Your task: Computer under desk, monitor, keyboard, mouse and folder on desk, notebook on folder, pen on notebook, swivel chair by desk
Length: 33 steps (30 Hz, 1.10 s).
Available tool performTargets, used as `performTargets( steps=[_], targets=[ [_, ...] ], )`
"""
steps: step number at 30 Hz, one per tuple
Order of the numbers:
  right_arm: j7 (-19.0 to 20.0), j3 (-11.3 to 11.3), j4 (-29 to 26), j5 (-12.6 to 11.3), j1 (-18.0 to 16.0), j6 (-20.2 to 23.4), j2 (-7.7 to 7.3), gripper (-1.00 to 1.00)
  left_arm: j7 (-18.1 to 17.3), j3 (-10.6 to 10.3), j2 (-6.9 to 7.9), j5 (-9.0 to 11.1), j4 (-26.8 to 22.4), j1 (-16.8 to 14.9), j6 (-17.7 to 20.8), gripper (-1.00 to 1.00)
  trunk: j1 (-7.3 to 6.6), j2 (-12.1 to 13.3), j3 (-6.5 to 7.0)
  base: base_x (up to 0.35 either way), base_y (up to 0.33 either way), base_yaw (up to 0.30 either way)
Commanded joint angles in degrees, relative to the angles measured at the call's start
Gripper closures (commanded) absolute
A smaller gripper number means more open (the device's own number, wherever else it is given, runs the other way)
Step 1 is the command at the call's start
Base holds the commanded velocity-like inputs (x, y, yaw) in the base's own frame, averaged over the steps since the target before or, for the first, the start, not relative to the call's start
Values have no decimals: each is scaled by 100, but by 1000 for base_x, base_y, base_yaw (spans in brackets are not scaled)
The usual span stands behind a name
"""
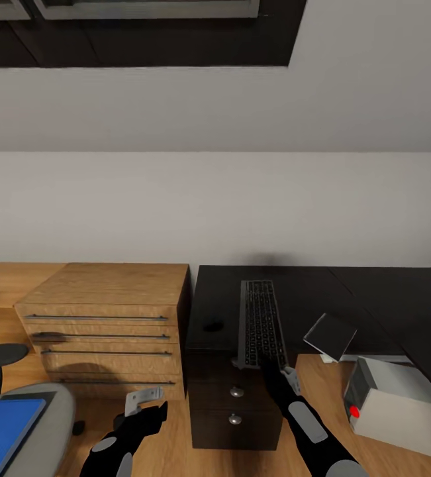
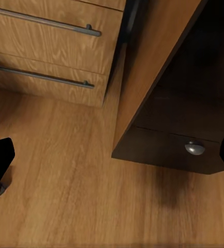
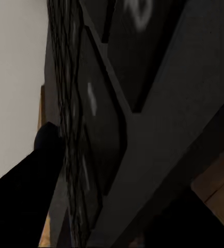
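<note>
Keyboard [image 1: 261,323]: laid lengthwise on the desk [image 1: 374,298], near end overhanging the front edge, gripped there by the right gripper [image 1: 278,368]. Left gripper [image 1: 142,399]: held open and empty above the floor before a wooden chest [image 1: 106,318]. Folder [image 1: 3,434]: lying flat on the chair [image 1: 40,424] seat. Computer [image 1: 400,404]: stood on the floor under the desk.

Notebook on desk [image 1: 374,298] top right of keyboard [image 1: 261,322].
</note>
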Motion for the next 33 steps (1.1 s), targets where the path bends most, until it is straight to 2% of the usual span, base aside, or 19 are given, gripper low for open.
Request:
performTargets(
  steps=[1, 7, 10, 15, 21, 24, 29, 33],
  targets=[
    [16, -1, 8, -66, -2, 26, -1, 100, 51, -8, 1, 61, -7, -3, 22, -100, 0, -3, -6, 0, 0, 0],
    [107, -4, 1, -65, -2, 20, -1, 100, 57, -8, 1, 61, -7, -2, 15, -100, -110, 198, 83, 0, 0, 0],
    [289, -10, -6, -64, -2, 10, -1, 100, 61, -8, 1, 61, -7, -2, 12, -100, -176, 318, 137, 0, 0, 0],
    [868, -36, -248, -64, 5, -2, -1, 100, 73, -8, 1, 55, -7, -2, 6, -100, -286, 518, 227, 0, 0, 0],
    [1044, -39, -560, -71, 24, 26, -7, 100, 94, -13, -2, 47, -7, -4, 6, -100, -417, 759, 335, 0, 0, 0],
    [1048, -37, -1107, -70, 246, 26, -9, 100, 173, -16, -5, 44, -7, -5, 6, -100, -483, 879, 389, 0, 0, 0],
    [997, -31, -2478, 0, 926, 24, -24, 100, 297, -126, -6, 44, 0, -4, 6, -100, -593, 1080, 478, 0, 0, 0],
    [582, -25, -3560, 91, 1466, 30, -25, 100, 320, -167, 0, 48, 20, -2, 6, -100, -681, 1240, 550, 0, 0, 0]
  ],
)
